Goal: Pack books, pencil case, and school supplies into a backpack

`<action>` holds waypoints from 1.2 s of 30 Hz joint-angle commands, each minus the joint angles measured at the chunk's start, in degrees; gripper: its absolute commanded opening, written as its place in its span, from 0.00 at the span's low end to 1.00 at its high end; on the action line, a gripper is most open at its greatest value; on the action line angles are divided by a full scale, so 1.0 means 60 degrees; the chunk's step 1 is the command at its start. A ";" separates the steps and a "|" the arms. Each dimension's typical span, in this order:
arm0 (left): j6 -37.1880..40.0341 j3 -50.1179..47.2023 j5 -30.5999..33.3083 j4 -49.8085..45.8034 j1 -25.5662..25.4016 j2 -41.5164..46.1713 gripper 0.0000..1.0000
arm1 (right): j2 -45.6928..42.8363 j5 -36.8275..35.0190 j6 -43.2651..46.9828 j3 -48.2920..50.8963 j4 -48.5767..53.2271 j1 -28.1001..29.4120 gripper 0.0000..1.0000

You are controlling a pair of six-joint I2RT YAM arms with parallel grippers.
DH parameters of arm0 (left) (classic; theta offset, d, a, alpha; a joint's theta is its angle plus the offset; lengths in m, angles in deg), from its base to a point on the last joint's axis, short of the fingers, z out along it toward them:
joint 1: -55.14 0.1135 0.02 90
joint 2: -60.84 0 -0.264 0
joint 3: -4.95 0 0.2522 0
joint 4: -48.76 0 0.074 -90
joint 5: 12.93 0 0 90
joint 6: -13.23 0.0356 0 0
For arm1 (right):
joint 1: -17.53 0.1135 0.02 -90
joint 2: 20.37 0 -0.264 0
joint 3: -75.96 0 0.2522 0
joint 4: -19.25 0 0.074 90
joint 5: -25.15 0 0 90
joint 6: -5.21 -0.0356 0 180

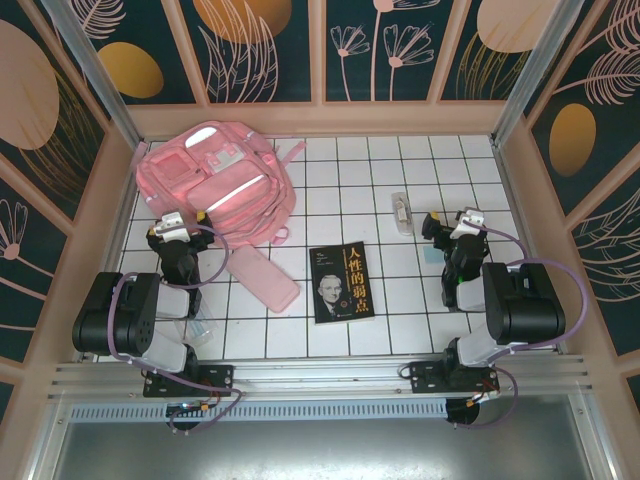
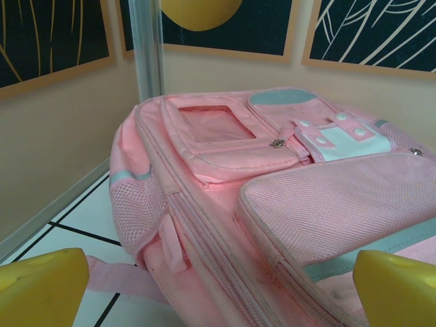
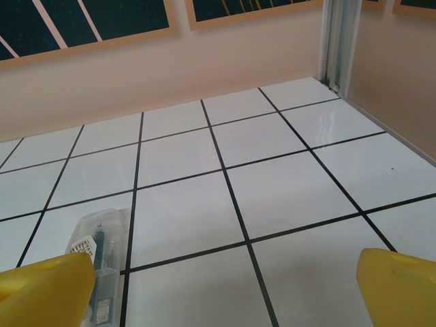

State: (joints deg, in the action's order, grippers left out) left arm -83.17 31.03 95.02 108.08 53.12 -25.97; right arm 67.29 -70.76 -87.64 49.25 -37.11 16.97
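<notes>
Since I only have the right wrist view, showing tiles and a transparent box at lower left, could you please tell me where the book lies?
Observer: The book lies face up on the tiles near the middle, left of the right gripper.
Operator: Thank you; where is the backpack?
Observer: The backpack lies flat in the far left corner, just ahead of the open left gripper.
Operator: Is the pencil case packed?
Observer: No, the pencil case lies on the tiles between the backpack and the book.
</notes>
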 commanded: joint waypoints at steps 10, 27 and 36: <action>0.0069 0.0022 -0.0107 0.0286 0.0000 -0.0024 0.99 | -0.1985 -0.0776 0.0102 -0.2096 0.4288 0.0432 0.99; -0.2308 0.3987 0.0989 -0.7806 -0.0073 0.1332 0.99 | -0.0760 0.1482 -0.2907 -0.7765 1.1978 0.1852 0.99; -0.6713 0.7630 0.1718 -1.2471 -0.0059 -0.0997 0.99 | 0.0738 0.1959 -0.2542 -0.9236 1.2922 0.3129 0.99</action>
State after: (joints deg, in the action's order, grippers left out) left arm -112.32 73.34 102.41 48.67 52.88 -27.28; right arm 70.13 -60.36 -103.55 -2.77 36.54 33.59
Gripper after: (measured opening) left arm 0.988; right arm 0.990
